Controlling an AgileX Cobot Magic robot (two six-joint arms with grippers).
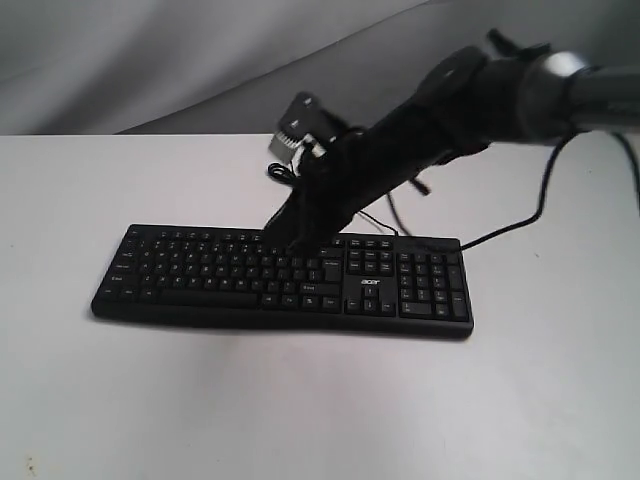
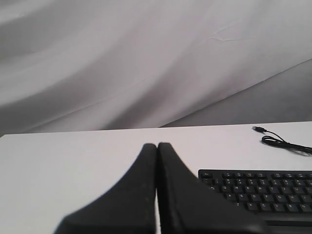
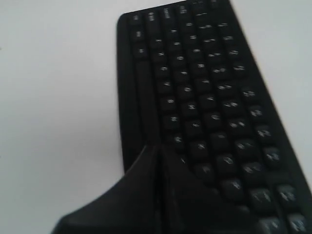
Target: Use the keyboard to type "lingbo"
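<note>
The long black keyboard (image 1: 200, 275) with its white acer logo lies flat across the middle of the white table. My right gripper (image 1: 290, 243) reaches in from the right and sits shut, with nothing held, over the right part of the letter keys. In the right wrist view its closed tips (image 3: 158, 147) hang just over the keyboard (image 3: 204, 87) near its front rows; whether they touch a key I cannot tell. My left gripper (image 2: 157, 145) is shut and empty, off the left end of the keyboard (image 2: 263, 190). It does not show in the exterior view.
The thin black USB cable (image 2: 278, 141) coils on the table behind the keyboard, partly hidden by the right arm (image 1: 440, 110) in the exterior view. The white table (image 1: 300, 400) stretches wide in front. Grey cloth (image 2: 146, 58) hangs behind.
</note>
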